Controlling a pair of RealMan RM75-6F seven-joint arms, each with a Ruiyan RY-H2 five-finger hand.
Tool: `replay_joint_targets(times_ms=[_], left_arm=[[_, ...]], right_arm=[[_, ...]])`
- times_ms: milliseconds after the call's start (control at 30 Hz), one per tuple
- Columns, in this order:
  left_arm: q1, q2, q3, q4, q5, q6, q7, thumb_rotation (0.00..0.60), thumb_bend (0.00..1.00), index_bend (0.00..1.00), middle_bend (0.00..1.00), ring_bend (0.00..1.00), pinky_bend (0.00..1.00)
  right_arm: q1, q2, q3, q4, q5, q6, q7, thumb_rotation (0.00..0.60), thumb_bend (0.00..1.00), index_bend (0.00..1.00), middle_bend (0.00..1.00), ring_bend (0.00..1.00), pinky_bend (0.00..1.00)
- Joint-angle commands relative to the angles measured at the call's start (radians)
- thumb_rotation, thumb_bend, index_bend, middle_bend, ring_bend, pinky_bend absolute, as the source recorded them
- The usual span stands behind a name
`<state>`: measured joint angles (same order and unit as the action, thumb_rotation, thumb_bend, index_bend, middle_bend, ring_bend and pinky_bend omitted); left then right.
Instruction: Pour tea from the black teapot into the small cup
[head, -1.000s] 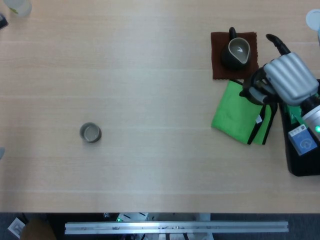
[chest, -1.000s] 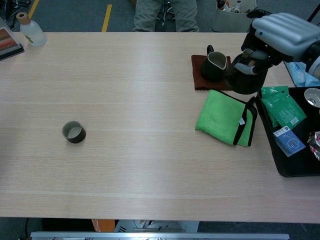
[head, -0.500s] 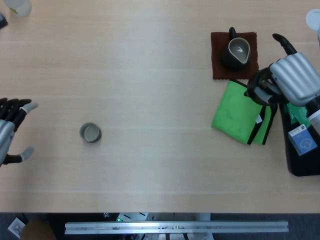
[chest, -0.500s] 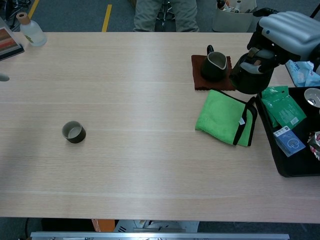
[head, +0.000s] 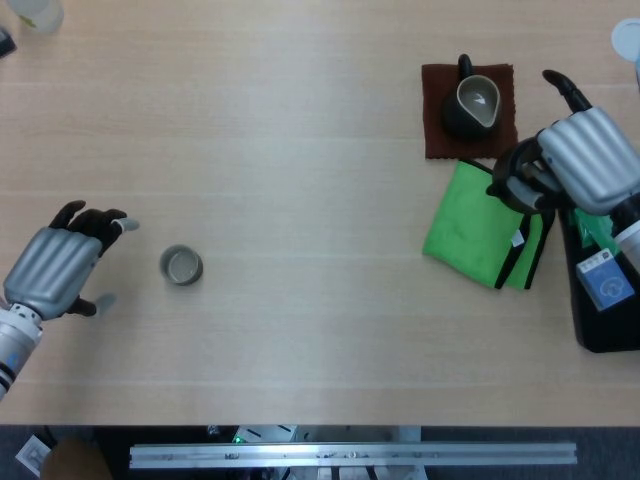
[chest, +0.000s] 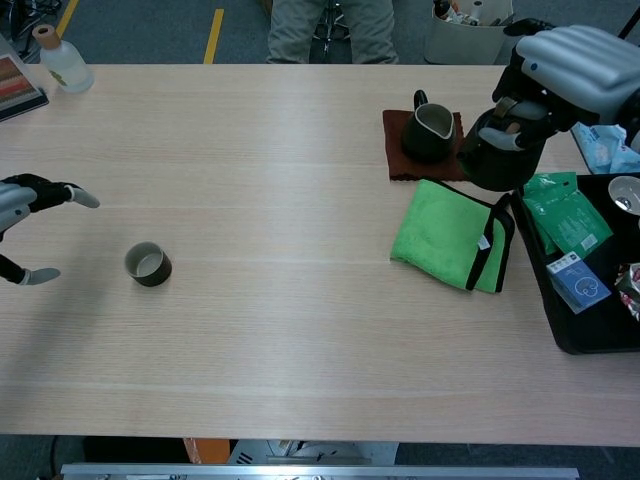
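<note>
The small cup (head: 181, 266) (chest: 148, 264) stands on the table's left part. To its left, a short gap away, my left hand (head: 57, 263) (chest: 20, 215) hovers with fingers apart and holds nothing. The black teapot (chest: 497, 152) (head: 520, 182) hangs above the table at the right, over the far edge of the green cloth. Around its top my right hand (head: 589, 158) (chest: 565, 62) holds it, covering most of it in the head view.
A dark pitcher (head: 473, 105) sits on a brown mat (head: 436, 125) just left of the teapot. A green cloth (head: 478, 225) lies below it. A black tray (chest: 590, 330) with packets sits at the right edge. A bottle (chest: 62, 62) stands far left.
My left hand has come into view from the left edge and moved right toward the cup. The right hand with the teapot has shifted slightly right, then held still.
</note>
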<state>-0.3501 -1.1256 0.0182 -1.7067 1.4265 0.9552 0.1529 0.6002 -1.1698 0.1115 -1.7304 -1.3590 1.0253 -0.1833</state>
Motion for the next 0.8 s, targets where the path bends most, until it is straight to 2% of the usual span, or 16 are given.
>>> replay_joint_targets(times_ms=[33, 233, 800], left_arm=[[-0.017, -0.050, -0.005, 0.037, -0.050, -0.029, 0.029, 0.600, 0.23, 0.17, 0.14, 0.15, 0.07], [-0.028, -0.120, -0.007, 0.084, -0.092, -0.037, 0.060, 0.600, 0.23, 0.18, 0.13, 0.15, 0.07], [-0.073, -0.245, -0.002, 0.147, -0.152, -0.054, 0.134, 0.600, 0.23, 0.19, 0.12, 0.14, 0.07]], right_arm=[[0.000, 0.000, 0.000, 0.000, 0.000, -0.001, -0.001, 0.547, 0.29, 1.00, 0.91, 0.87, 0.01], [0.001, -0.002, -0.002, 0.002, 0.001, -0.007, 0.000, 0.546, 0.29, 1.00, 0.91, 0.87, 0.01], [-0.002, 0.003, -0.006, 0.010, 0.001, -0.015, 0.010, 0.547, 0.29, 1.00, 0.91, 0.87, 0.01]])
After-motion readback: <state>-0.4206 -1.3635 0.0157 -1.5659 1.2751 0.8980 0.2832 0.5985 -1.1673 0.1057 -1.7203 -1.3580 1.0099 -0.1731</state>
